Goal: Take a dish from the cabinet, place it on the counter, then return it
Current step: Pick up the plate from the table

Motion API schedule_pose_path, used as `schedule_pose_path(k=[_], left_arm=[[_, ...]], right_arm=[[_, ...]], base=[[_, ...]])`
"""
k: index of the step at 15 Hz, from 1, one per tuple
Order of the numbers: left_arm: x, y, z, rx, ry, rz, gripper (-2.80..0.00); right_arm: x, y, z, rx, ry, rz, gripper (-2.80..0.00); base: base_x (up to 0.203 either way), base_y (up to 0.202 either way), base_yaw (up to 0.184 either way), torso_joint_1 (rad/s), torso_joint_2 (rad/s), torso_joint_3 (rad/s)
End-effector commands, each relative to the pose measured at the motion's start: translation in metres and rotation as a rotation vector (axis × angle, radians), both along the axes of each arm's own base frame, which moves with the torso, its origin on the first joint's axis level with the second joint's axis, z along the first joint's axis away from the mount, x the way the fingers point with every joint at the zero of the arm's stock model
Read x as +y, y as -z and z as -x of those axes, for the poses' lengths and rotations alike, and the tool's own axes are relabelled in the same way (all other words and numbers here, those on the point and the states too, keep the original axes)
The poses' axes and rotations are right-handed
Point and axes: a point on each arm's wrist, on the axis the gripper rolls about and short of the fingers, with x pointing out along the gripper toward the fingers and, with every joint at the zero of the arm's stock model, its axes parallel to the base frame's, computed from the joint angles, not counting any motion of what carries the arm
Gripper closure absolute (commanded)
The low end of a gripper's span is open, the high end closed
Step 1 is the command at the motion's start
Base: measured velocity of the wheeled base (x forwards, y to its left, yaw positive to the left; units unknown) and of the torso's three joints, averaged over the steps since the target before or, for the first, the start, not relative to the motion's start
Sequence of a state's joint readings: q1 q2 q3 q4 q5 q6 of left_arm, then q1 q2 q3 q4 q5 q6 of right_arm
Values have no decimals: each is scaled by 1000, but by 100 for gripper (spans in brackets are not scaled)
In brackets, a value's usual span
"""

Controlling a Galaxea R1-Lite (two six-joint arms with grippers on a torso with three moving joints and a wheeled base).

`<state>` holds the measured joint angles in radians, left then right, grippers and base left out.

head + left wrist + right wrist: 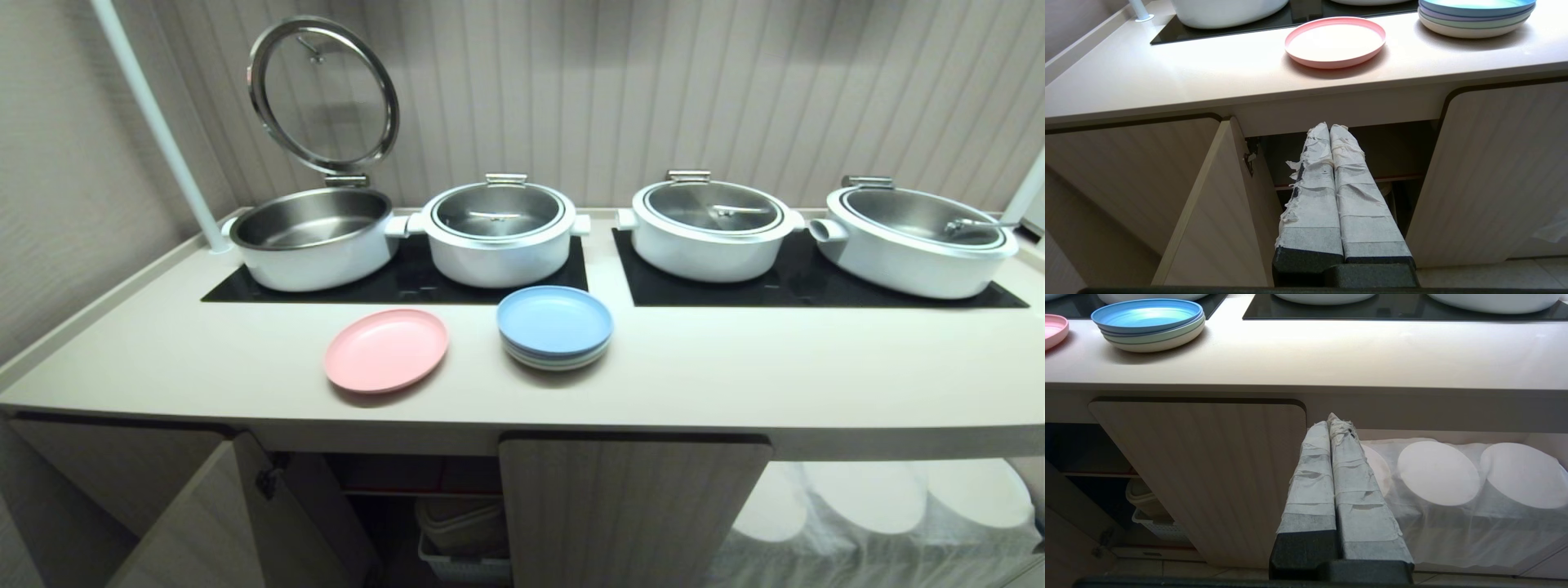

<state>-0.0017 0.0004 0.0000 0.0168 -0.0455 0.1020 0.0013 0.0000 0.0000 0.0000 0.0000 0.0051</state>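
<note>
Nearest the head cam is the cabinet under the desk: left door swung open, right door shut, w/ an inner shelf and a basket dimly visible in the gap. To the right, a doorless recess holds white-draped plates. On the desk, the dish (pink) lies flat near the front edge, just left of a blue-topped stack of plates, close but apart. Behind them sit four white pots on two black cooktop panels; the far-left pot has its lid tipped up. Neither arm shows in the head view. Left gripper hangs low in front of the open cabinet gap, taped jaws pressed together, holding nothing; the dish is above and beyond it on the desk. Right gripper sits low in front of the shut door's right edge and the draped recess, jaws also pressed together, empty. Step, by my read: dish is already out and set down, so the return leg is what's left, approx. halfway thru. Next move prob. calls for the left arm to rise to desk height, spread its jaws, take the dish by its near rim, then carry it down thru the open door onto the shelf. Shallow rim means a thin bite, so it could slip.
</note>
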Motion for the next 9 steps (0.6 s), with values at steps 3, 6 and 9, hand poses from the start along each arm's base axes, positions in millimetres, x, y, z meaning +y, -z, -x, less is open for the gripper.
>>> schedule_pose_path(k=[3,6,9], left_arm=[[0,0,0,0,0,1,0],[0,0,0,0,0,2,0],[0,0,0,0,0,1,0]], right_arm=[[0,0,0,0,0,1,0],[0,0,0,0,0,1,0],[0,0,0,0,0,-1,0]], base=[[0,0,0,0,0,0],[0,0,0,0,0,0],[0,0,0,0,0,0]])
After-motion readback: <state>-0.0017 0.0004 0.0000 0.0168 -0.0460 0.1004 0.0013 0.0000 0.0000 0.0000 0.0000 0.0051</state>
